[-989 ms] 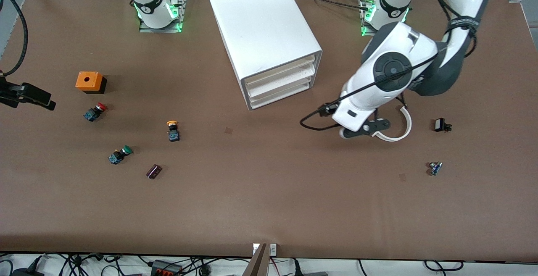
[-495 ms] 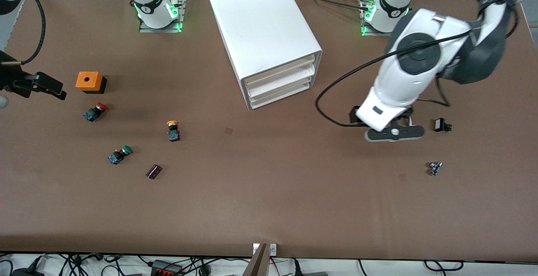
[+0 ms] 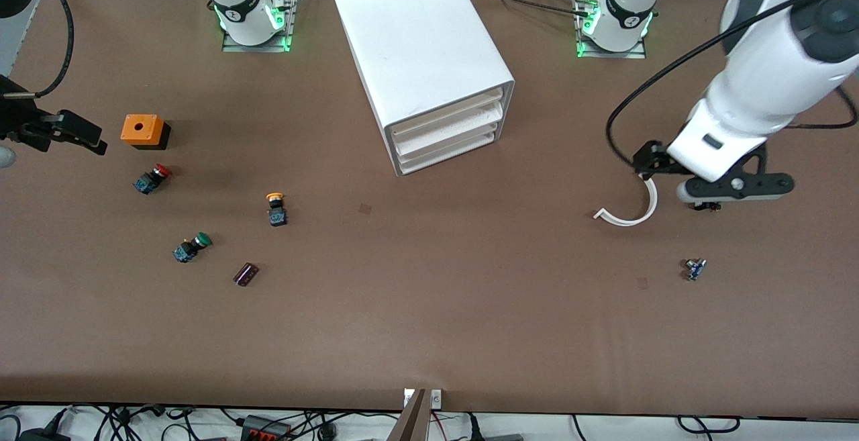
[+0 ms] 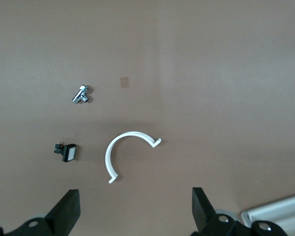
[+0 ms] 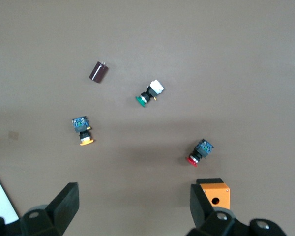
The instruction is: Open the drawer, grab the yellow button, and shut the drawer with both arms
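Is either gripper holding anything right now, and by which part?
Nothing is held. The left gripper is open over the white curved clip; the right gripper is open above the buttons.

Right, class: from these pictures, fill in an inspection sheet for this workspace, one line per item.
Surface: brown table, no spills seen.
Job's things: cabinet with top drawer shut; orange-yellow button lying out on the table, toward the right arm's end.
Clutter: red button, green button, orange box, dark capacitor, white curved clip, small metal part.
Grippers: left gripper open, over the clip; right gripper open, near the orange box; both empty.
Cables: black cable along the left arm.
Surroundings: wires below the table edge.
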